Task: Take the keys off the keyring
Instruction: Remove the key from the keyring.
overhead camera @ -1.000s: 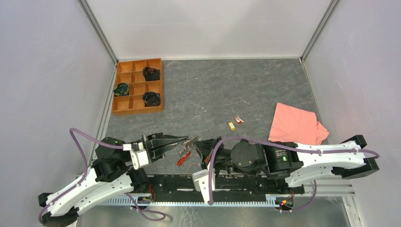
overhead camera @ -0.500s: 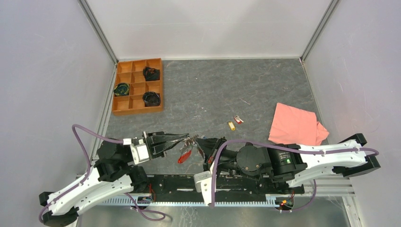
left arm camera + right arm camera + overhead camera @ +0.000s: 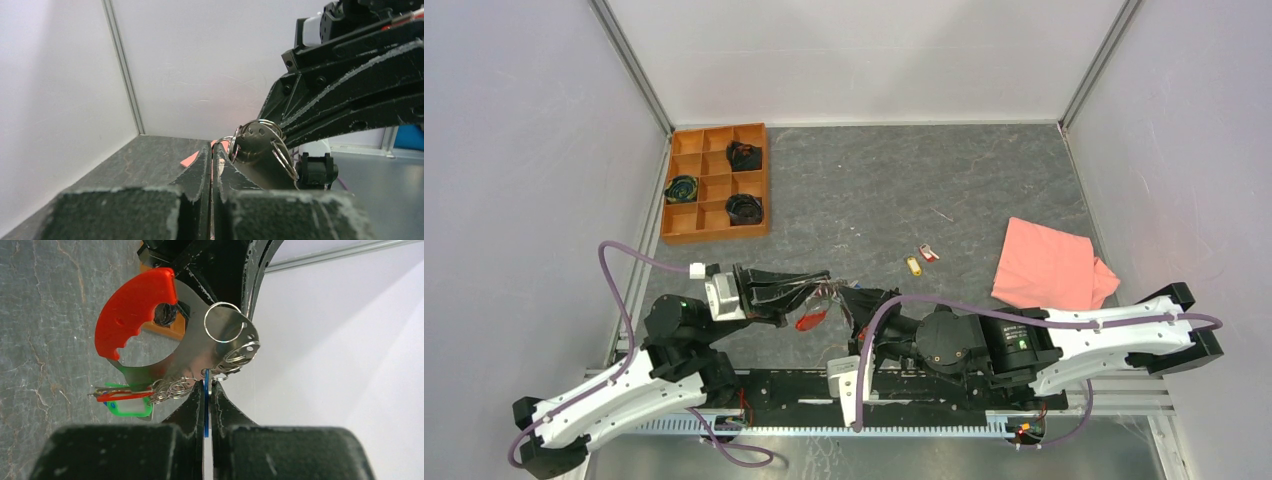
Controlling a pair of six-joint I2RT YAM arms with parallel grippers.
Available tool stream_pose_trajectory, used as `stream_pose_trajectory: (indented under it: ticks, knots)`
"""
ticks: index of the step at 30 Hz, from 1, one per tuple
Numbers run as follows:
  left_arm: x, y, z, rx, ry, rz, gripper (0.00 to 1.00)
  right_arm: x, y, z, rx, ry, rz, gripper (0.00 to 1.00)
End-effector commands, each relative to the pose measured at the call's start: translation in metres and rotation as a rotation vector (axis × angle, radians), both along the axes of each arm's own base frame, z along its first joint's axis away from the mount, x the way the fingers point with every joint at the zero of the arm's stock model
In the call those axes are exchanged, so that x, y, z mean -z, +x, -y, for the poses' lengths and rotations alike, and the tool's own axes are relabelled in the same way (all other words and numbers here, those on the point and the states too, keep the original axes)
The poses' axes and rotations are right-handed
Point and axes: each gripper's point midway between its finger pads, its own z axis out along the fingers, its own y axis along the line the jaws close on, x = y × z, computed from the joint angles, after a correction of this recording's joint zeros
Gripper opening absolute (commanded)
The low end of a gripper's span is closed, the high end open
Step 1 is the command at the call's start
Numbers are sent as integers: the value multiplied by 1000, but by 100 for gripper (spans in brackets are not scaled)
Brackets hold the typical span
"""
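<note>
Keyring (image 3: 200, 347) is hanging in the air over the near middle of the bench (image 3: 874, 190), held between the two end effectors. Its flat metal tag is carrying a red curved grip (image 3: 809, 321) and a chain of small wire rings. A bunch of keys (image 3: 125, 399) with green and red heads is dangling from those rings, just left of the right end effector.

The left end effector (image 3: 211, 150) is reaching in from the left with its jaws pressed together, pinching the keyring at its edge. The right end effector (image 3: 206, 385) is meeting it from the right, jaws closed on a blue key (image 3: 205, 410) seen edge-on.

Farther out, a yellow key (image 3: 913, 265) and a red key (image 3: 930, 254) are lying loose on the bench, side by side. To their right a pink cloth (image 3: 1049, 268) is lying rumpled. At the far left a wooden tray (image 3: 715, 238) is holding dark coiled bundles (image 3: 744, 156) in three of its compartments.
</note>
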Motion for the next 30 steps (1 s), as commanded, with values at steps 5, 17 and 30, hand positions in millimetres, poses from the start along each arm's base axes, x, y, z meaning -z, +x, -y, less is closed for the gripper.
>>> stream_pose_trajectory:
  ticks: [5, 17, 30]
  knots:
    - [-43, 25, -20, -90, -253, -159, 2, 11, -11, -8, -36, -4, -25, 0]
    - [-55, 27, -29, -51, -398, -277, 2, 30, -6, 0, -9, -36, -65, 0]
    - [-56, 19, -40, -30, -459, -250, 2, 30, 27, 20, 197, -38, -42, 0]
